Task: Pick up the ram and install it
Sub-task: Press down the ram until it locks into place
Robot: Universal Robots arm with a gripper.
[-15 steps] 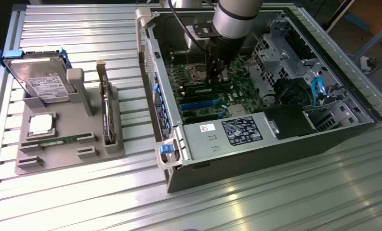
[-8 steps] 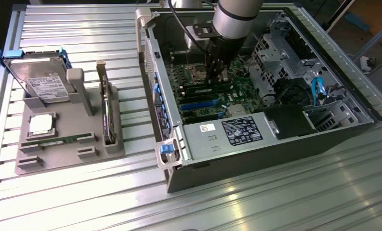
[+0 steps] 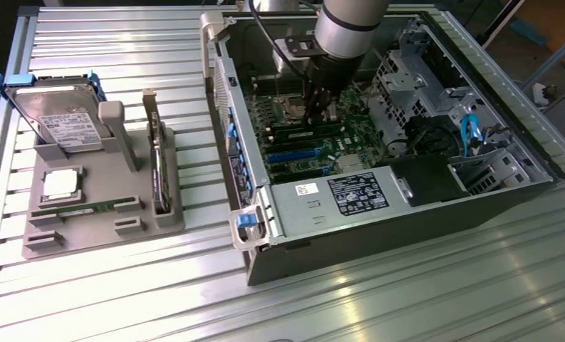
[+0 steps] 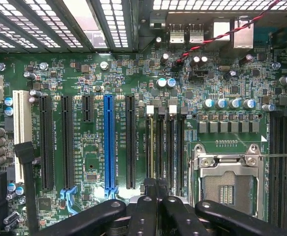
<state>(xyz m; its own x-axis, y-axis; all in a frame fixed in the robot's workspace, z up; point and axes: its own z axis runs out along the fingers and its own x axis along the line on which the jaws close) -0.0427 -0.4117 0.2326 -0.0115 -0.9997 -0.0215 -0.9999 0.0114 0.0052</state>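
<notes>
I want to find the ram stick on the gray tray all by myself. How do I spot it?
Find the gray tray on the exterior view's left, beside the open computer case. Near the tray's front edge, just in front of the square silver processor, lies the ram stick. It is the one long, thin green strip lying flat, while the hard drive and dark card stand upright.

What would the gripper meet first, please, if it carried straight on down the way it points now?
Most likely the memory slots on the motherboard, beside the empty processor socket. The shut gripper hangs right above them; it holds nothing, and how near it is, is unclear.
</notes>
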